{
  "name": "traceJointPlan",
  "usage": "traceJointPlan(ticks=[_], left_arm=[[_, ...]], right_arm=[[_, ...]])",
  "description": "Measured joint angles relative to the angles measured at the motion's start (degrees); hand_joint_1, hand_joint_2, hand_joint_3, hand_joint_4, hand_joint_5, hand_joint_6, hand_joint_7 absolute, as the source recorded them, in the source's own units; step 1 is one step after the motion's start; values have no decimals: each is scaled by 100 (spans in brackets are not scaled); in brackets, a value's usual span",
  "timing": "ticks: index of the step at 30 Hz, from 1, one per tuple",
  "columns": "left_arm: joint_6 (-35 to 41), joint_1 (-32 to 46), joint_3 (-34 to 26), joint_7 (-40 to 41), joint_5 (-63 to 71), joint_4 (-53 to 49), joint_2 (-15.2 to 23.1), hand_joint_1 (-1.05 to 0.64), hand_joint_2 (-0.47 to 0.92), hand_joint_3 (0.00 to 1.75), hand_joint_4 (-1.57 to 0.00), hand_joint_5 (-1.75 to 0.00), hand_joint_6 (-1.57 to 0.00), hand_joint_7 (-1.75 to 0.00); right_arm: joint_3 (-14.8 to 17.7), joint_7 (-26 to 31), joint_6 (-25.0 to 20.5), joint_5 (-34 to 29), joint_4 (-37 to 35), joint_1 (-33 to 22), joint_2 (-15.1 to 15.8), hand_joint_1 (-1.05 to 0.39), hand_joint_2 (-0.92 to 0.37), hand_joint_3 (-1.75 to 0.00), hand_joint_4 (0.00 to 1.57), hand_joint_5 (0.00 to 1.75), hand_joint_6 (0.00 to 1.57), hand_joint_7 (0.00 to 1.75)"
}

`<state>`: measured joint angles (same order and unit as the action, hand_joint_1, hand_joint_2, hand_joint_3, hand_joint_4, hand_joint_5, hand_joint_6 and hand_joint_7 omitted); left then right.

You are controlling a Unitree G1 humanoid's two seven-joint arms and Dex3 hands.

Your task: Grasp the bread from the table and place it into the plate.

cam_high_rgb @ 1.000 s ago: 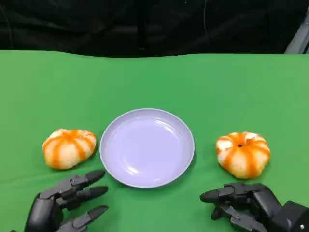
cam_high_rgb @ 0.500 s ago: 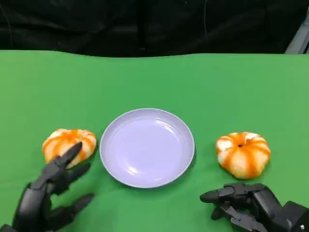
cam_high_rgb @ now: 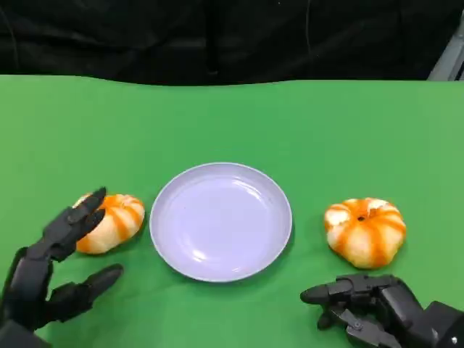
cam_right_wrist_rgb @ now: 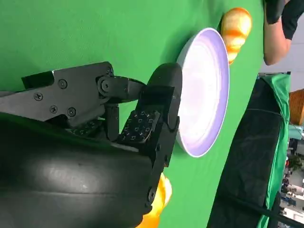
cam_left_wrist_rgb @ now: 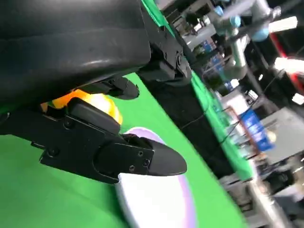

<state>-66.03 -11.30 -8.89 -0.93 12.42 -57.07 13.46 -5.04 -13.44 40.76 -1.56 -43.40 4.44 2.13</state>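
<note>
Nearest: right hand (cam_high_rgb: 362, 308) resting low on the bench, fingers loosely apart, holding nothing. Left hand (cam_high_rgb: 51, 272) raised, fingers spread wide around the near side of the left bread (cam_high_rgb: 109, 221), no grip visible. Plate (cam_high_rgb: 221, 221) sits mid-bench, bare; second bread (cam_high_rgb: 365, 230) just right of it. Bread looks light, soft, likely to dent; best cupped gently around its domed sides. Green bench cloth (cam_high_rgb: 232, 119) looks matte, decent friction. Beyond it, a dark backdrop.
</note>
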Motion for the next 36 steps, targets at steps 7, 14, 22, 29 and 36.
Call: traceJointPlan(ticks=[7,14,22,29,36], left_arm=[[610,-143,627,2107,2102,266,600,-78,92,32,-39,0,-52,-4],[1343,-441,1407,3408,3083,317,959,-75,92,28,-41,-1,-58,-4],[1954,-732,2063,3992,3332,244,1098,-75,92,23,-41,0,-62,-3],[2245,-1144,2430,4006,3271,-236,1100,-73,92,19,-43,-1,-66,-3],[2419,-1445,2662,4001,3197,-693,1088,-74,92,17,-45,-1,-58,0]], right_arm=[[-1,16,-18,0,8,0,-1,-7,-92,-39,80,116,122,8],[-1,10,-39,21,12,3,-13,-6,-92,-40,80,116,122,8],[-6,5,-62,71,20,3,-17,-7,-92,-39,80,116,122,8],[-6,4,-65,74,23,2,-15,-7,-92,-39,80,116,122,8],[-8,9,-63,71,25,2,-15,-8,-92,-38,80,115,122,8]])
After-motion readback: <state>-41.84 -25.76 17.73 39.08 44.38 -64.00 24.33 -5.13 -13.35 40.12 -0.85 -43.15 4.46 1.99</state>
